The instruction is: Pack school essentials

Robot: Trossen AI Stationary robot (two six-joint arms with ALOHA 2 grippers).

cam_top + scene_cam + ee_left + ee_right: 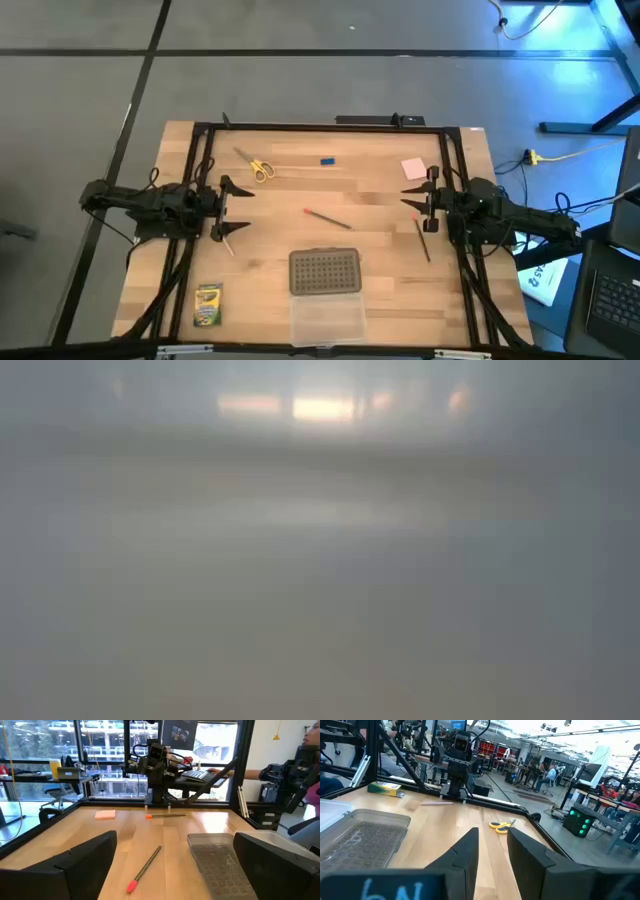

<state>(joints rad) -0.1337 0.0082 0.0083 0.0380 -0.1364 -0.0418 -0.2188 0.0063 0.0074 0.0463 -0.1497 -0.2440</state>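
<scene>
Nearest the front edge of the table (260, 270) lay the clear case (326, 300), its grey dotted lid (325, 272) beside it, with the crayon box (207, 306) off toward the left front corner. Nothing appeared packed yet.

Farther in, the left gripper (232, 206) hovered at mid-table with its fingers spread wide and empty, a pale pencil (226, 240) just beside it. The right gripper (421, 208) faced it from across the table, fingers drawn near together with a narrow gap, holding nothing visible. A dark pencil (423, 240) lay just beside it, long axis running roughly front to back.

Between the two grippers lay the red-tipped pencil (328, 219), slanted across the table's width, about midway between the two arms. It was a fair first pick for either arm, needing the wrist turned across its length.

Beyond, the scissors (261, 168) sat nearer the left arm, the blue eraser (327, 160) mid-way, and the pink pad (414, 168) nearer the right.
</scene>
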